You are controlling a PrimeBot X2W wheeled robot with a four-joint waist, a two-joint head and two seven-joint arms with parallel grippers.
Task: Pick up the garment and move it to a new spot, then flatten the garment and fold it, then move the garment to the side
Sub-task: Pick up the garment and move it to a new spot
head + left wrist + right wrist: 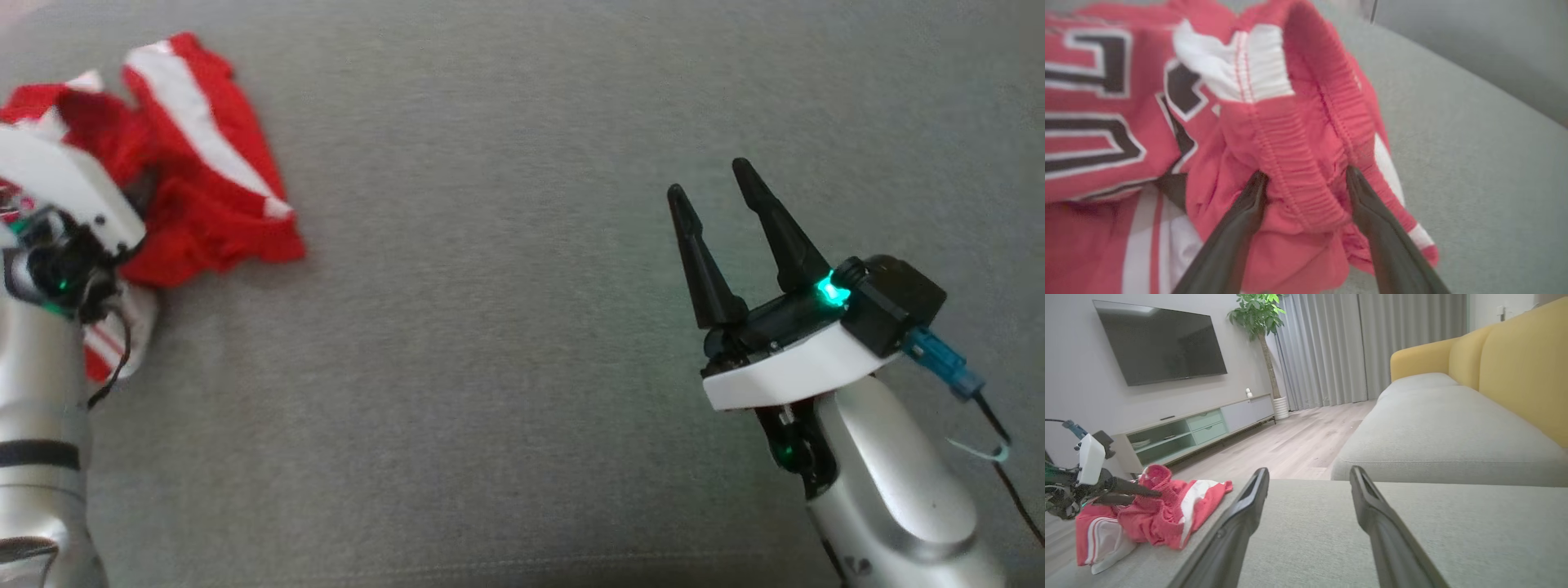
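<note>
A crumpled red garment [204,163] with white stripes and black lettering lies at the far left of the grey cushion [522,367]. My left gripper [1306,175] is open, its two dark fingers [1249,204] straddling a raised fold of the garment's [1298,122] ribbed waistband. In the right wrist view the left gripper [1137,492] reaches into the garment [1167,514] from the left. My right gripper [710,178] hovers open over bare cushion at the right, well apart from the garment, and nothing sits between its fingers [1249,502].
The garment lies close to the cushion's left edge, with wooden floor [1298,441] beyond. A grey and yellow sofa [1453,416] stands ahead of the right gripper. A TV [1159,343], a low cabinet [1200,428] and a plant [1257,314] line the far wall.
</note>
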